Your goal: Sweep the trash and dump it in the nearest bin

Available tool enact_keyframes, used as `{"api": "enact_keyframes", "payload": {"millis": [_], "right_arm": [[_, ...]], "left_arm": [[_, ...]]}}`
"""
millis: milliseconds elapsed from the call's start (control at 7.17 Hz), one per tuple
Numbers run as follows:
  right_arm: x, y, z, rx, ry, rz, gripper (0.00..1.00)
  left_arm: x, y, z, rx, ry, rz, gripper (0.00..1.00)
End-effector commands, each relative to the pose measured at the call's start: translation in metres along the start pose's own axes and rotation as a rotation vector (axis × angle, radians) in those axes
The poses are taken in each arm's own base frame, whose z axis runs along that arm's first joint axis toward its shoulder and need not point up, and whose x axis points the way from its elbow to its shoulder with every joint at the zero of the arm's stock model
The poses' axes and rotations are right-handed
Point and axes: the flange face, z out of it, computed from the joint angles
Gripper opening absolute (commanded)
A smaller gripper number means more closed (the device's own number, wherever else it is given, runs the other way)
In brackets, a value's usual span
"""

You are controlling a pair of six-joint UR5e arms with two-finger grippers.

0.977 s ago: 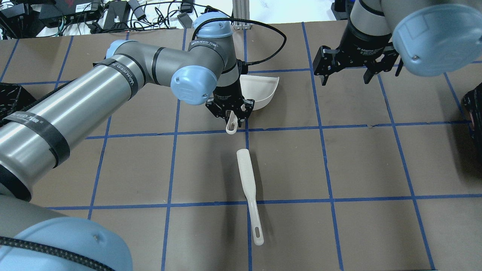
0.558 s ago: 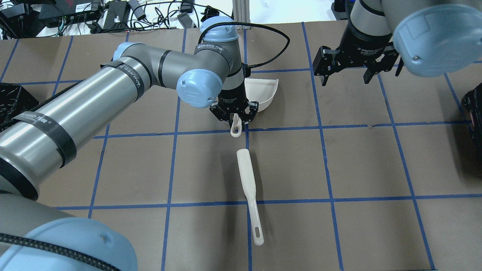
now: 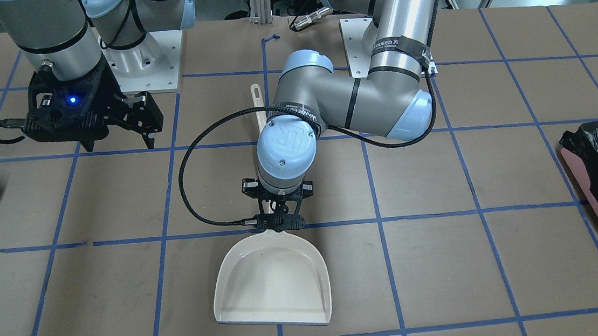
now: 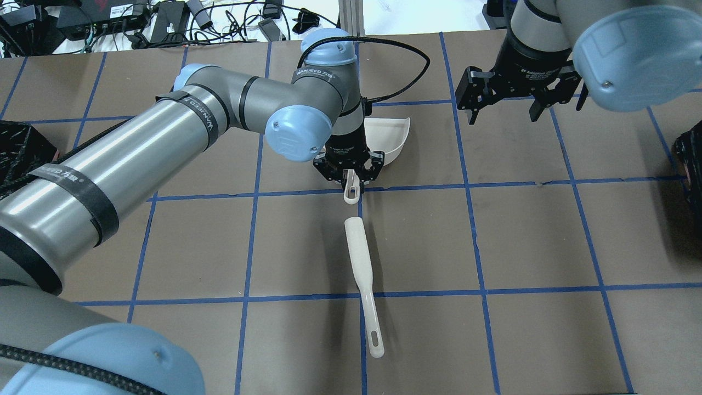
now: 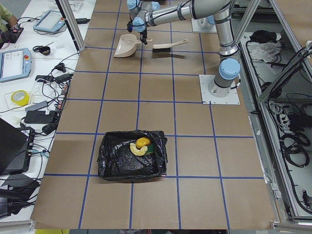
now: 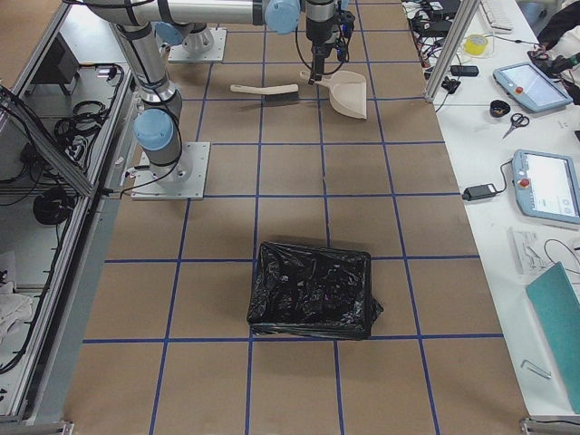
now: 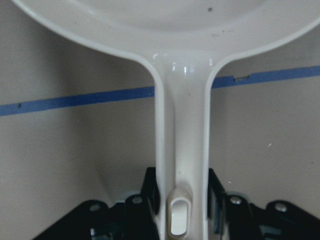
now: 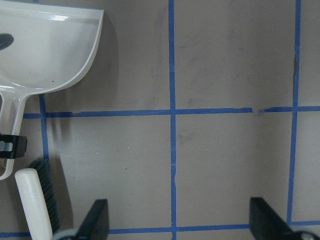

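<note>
One black-lined bin (image 5: 109, 163) at the robot's left, well apart from both arms. White dustpan (image 3: 271, 278), handle pinched by left gripper (image 4: 350, 174). Brush (image 4: 359, 258) lies near. Right gripper (image 4: 503, 112) hovers, fingers spread. Trash (image 5: 140, 146) inside bin.

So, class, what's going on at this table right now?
The left end effector is clamped on the handle of the white dustpan, which is empty. The brush lies loose on the table beside it, with nothing holding it. The right end effector hangs open and empty. Yellowish trash pieces already lie in the black-lined bin towards the robot's left end of the table.
</note>
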Motion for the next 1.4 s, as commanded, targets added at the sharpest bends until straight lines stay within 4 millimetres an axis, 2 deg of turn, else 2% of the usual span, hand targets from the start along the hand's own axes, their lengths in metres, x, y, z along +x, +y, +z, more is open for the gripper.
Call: {"api": "enact_keyframes", "payload": {"millis": [0,140,279,558,837,977,1116,1256], "right_arm": [[0.000,0.000,-0.002,0.003,0.000,0.000,1.00],[0.000,0.000,-0.001,0.002,0.000,0.000,1.00],[-0.001,0.000,0.000,0.000,0.000,-0.001,1.00],[0.000,-0.001,0.002,-0.004,0.000,0.000,1.00],[-0.001,-0.001,0.002,-0.004,0.000,-0.008,1.00],[0.000,-0.002,0.004,-0.008,0.000,-0.009,1.00],[-0.001,-0.001,0.002,-0.004,0.000,-0.011,1.00],[0.000,-0.001,0.002,-0.004,0.002,-0.011,1.00]], "left_arm": [[0.002,0.001,0.000,0.000,0.008,-0.012,0.03],[0.002,0.001,0.001,-0.001,0.006,-0.011,0.56],[0.003,0.003,-0.006,0.010,0.010,-0.012,1.00],[-0.004,0.005,-0.031,0.050,0.018,-0.012,1.00],[-0.036,0.001,-0.068,0.108,0.031,-0.048,1.00],[-0.071,-0.004,-0.097,0.162,0.006,-0.099,1.00],[-0.126,-0.009,-0.127,0.203,-0.057,-0.142,1.00],[-0.165,-0.004,-0.156,0.242,-0.054,-0.087,1.00]]}}
